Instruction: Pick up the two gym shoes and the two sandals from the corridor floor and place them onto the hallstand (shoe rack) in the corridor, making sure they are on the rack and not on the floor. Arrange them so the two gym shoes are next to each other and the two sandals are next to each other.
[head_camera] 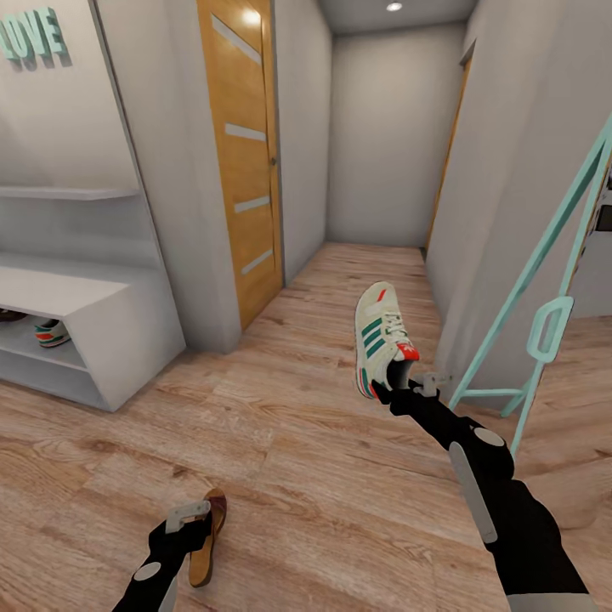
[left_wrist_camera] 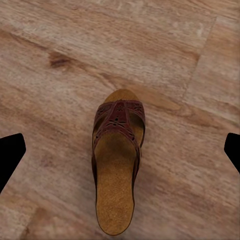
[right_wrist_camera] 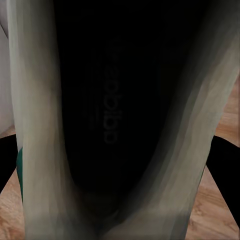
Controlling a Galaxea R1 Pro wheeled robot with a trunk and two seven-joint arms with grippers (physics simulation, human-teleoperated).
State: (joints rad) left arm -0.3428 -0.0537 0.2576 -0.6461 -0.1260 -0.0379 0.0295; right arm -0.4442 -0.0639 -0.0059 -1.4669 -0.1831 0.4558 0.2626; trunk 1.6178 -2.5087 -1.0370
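One sneaker (head_camera: 380,338) riding clamped in right tool (head_camera: 406,384); left tool (head_camera: 194,517) spreading wide over sandal (left_wrist_camera: 117,165); racking on hallstand (head_camera: 102,340) likely follows.

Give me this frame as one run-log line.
right hand: shut on sneaker, lifted | left hand: open over sandal on floor | shoe rack: other sneaker on lower shelf

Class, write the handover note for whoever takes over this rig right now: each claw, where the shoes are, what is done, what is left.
Right claw: shut on a gym shoe at its heel, held above the floor.
Left claw: open, over one sandal lying on the floor.
Hallstand: the other gym shoe sits in a shelf slot, a dark item beside it at the view's edge.
Left: rack the held shoe beside its mate, then the sandal.
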